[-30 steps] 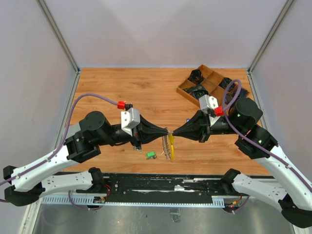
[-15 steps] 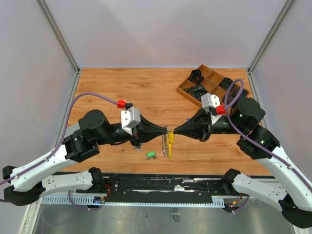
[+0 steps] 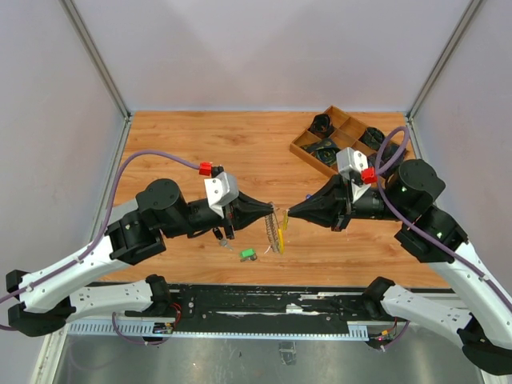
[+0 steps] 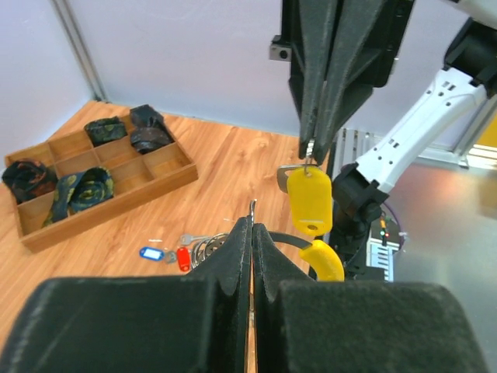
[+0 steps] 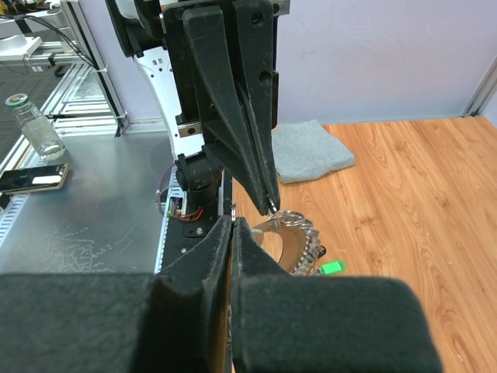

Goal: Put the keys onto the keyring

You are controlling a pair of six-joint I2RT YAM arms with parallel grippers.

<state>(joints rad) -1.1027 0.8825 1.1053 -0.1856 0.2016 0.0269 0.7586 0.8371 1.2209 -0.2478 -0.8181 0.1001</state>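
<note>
Now the tips had eased apart. The left end effector (image 3: pixel 270 214) stayed pinched on the keyring (image 3: pixel 275 232), dangling between the arms over the tabletop (image 3: pixel 240 152). The right end effector (image 3: pixel 290 212) still clamped the yellow-tagged key (image 4: pixel 309 203), which was apparently not threaded on yet.

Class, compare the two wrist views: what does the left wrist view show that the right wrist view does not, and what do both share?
Left wrist only: the tray, a blue key, a red key, and the yellow key in the right claw. Right wrist only: a green tag, a grey cloth, a bottle. Both: the keyring, gripped by the left claw, and the table.
</note>
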